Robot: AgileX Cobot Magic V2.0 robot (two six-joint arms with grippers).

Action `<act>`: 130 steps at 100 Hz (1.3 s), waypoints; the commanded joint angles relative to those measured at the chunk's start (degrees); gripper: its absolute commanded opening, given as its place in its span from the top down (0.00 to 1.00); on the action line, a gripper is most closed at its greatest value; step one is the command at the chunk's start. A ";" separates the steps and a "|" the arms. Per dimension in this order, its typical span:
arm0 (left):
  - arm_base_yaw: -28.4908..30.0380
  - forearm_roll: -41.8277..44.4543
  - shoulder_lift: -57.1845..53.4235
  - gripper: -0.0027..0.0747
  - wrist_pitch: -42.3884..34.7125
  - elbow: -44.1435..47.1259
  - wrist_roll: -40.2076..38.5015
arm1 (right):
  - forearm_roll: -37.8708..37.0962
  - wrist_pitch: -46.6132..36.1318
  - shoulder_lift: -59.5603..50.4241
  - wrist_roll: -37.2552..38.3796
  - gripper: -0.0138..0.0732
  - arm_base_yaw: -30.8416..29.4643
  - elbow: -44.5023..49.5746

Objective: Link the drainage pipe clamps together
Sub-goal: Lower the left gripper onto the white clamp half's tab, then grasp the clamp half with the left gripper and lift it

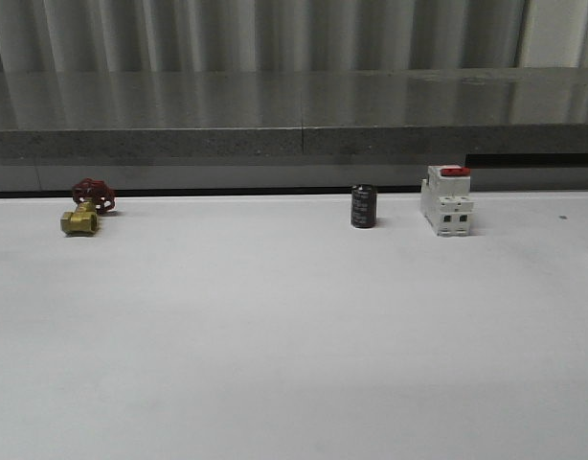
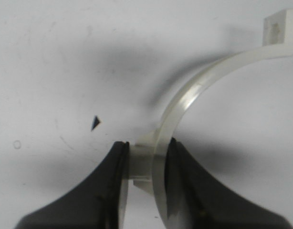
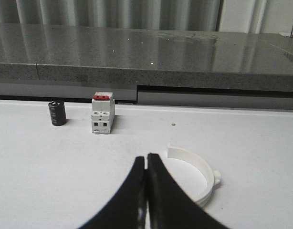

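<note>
In our left wrist view, the left gripper (image 2: 146,176) has its black fingers (image 2: 108,191) clamped on one white drainage pipe clamp half (image 2: 184,102), the arc curving away over the white table (image 2: 51,57). In our right wrist view, the right gripper (image 3: 146,191) has its fingers pressed together on nothing, with the second clamp half (image 3: 196,174) lying on the table just beside them. Along the far edge we see a brass valve (image 1: 86,208) at left, then a black capacitor (image 1: 363,206) and a white switch (image 1: 446,199) toward the right.
</note>
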 commanded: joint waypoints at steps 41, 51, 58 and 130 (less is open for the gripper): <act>-27.18 6.45 -12.45 0.99 -0.58 -1.22 -26.38 | -0.55 -4.73 -1.11 -0.16 0.92 -0.08 -0.98; -33.90 10.53 -10.91 0.99 -1.71 -1.22 -32.80 | -0.55 -4.73 -1.11 -0.16 0.92 -0.08 -0.98; -37.58 13.04 -9.53 0.99 -2.42 -1.36 -37.19 | -0.55 -4.73 -1.11 -0.16 0.92 -0.08 -0.98; -45.21 15.23 0.65 0.99 -5.25 -5.02 -46.56 | -0.55 -4.73 -1.11 -0.16 0.92 -0.08 -0.98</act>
